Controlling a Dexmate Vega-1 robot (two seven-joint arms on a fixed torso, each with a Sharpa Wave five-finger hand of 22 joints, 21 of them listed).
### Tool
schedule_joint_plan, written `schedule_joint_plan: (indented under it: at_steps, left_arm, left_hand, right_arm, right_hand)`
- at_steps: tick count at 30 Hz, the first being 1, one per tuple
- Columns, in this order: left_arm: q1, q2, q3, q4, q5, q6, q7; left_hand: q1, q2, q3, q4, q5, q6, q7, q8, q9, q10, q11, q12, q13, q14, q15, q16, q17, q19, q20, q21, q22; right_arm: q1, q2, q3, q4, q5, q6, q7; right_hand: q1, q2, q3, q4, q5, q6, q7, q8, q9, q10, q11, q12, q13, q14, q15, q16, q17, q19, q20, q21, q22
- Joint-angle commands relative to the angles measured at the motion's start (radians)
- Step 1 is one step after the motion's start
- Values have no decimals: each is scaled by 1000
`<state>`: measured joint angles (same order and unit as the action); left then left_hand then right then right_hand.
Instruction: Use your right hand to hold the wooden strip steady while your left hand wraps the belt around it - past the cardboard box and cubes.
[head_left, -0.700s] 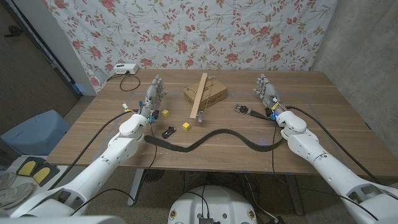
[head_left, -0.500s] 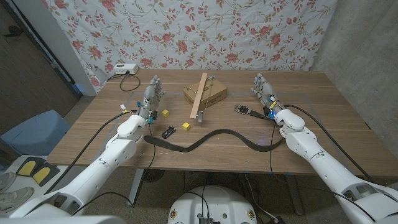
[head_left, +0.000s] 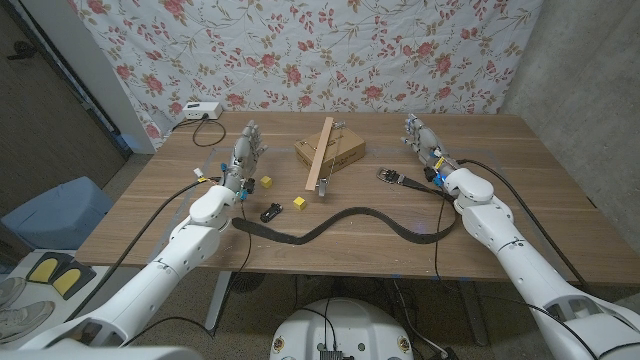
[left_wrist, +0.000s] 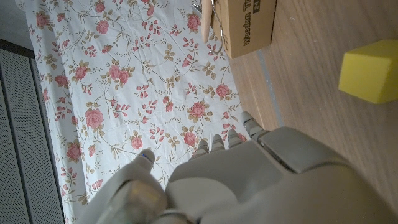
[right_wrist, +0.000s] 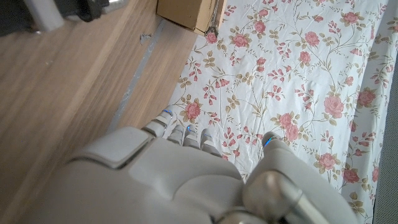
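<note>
Strip (head_left: 322, 156) first: in the head view we see it at upper centre, leaning over the cardboard box (head_left: 332, 151), with the belt (head_left: 335, 220) snaking across the middle. Our right hand (head_left: 424, 143) and left hand (head_left: 243, 156) stand apart from both, fingers spread, holding nothing. In the left wrist view, a yellow cube (left_wrist: 371, 70) sits at right. In the right wrist view, our fingers (right_wrist: 177, 134) stay clear; we should bring this hand squarely onto the strip.

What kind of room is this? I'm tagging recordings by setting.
Probably an improvised test or lab space, not a home: a floral sheet hangs as a backdrop over bare grey walls, and a wooden table holds practice props like a cardboard box and belt.
</note>
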<state>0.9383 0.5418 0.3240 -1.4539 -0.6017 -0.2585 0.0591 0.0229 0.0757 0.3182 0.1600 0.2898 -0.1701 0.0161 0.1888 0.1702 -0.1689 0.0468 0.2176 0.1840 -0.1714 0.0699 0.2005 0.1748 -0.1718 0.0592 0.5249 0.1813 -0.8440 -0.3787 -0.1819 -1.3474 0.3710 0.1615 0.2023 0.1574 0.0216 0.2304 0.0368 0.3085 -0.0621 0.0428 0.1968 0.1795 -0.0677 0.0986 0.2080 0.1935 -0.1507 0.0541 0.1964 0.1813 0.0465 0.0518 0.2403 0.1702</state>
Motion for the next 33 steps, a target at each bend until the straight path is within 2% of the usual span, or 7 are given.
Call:
schedule_joint_plan:
  at_steps: [1,3,18,33]
  left_arm:
    - [10,-1,18,-55,29,28,33]
    - [10,-1,21,-63,33,33,39]
    - [16,13,35,-102,57,59,68]
    - [4,27,47,-108,71,70,67]
  left_hand:
    - [14,43,0,-7,7,-183,-6,6,4,-181,16,11,3,-154,14,9,5,-74,13,7,3]
    - [15,42,-1,-8,8,-176,-9,7,4,-172,10,13,3,-144,16,10,5,-67,15,7,3]
    - [26,34,-2,-17,9,-143,-24,10,4,-130,21,23,5,-106,20,12,5,-37,24,8,1]
    - [41,22,-2,-32,8,-138,-26,6,5,-124,19,20,6,-101,21,4,4,-31,26,1,0]
  right_arm:
    - [-35,2,64,-40,-72,-12,56]
    - [-38,1,69,-43,-78,-5,63]
    - [-41,-1,75,-40,-114,39,87]
    - [-71,-20,62,-103,-188,68,46]
  right_hand:
    - [13,0,6,-14,7,8,3,7,5,11,2,5,2,8,10,8,3,13,-2,-2,5]
    - [17,1,7,-16,7,9,3,7,5,13,1,5,2,9,11,8,3,14,-2,-2,5]
    - [35,4,13,-30,5,14,3,7,5,25,4,7,2,18,12,8,4,24,-1,-4,5]
    - [49,5,16,-42,3,22,3,7,6,36,4,9,2,26,9,8,4,32,-4,-6,5]
